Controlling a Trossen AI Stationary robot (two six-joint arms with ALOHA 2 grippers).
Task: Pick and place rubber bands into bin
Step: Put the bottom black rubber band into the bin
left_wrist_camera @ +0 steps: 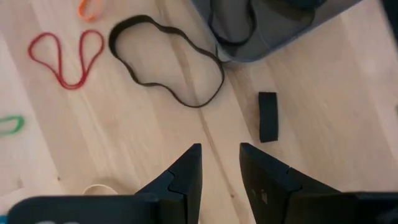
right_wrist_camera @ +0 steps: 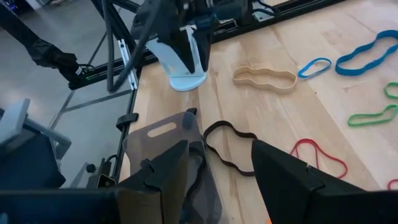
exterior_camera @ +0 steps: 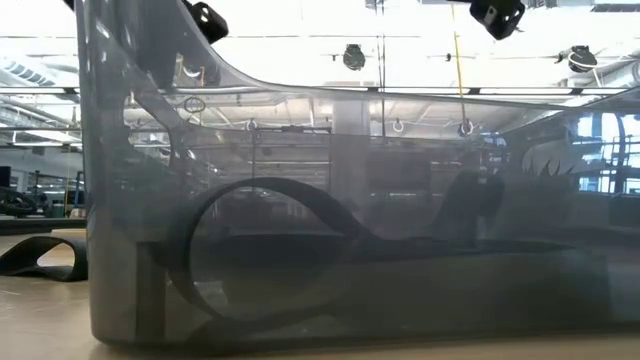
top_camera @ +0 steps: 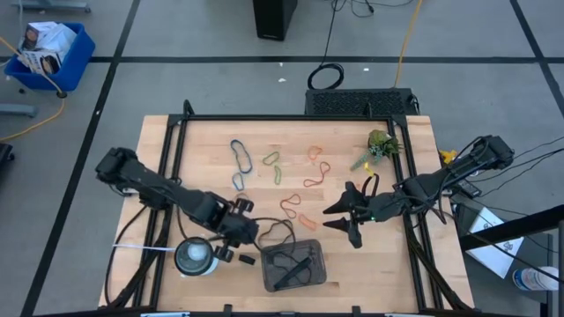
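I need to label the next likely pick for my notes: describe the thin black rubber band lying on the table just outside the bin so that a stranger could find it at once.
Start at the shallow dark grey rectangular bin near the front edge of the pale wooden table. Just beyond its far left corner lies the thin black wavy rubber band loop, flat on the wood. It is the largest black loop outside the bin, unlike the short flat black band and the red loop near it.

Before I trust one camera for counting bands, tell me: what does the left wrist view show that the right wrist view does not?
Only the left wrist view shows up close the left tool, fingers apart and empty, and a short black strip on the wood.

Only the right wrist view shows the right tool, open and empty, a tan band, blue bands and the round white object.

Both show the thin black band lying beside the bin, and a red band.
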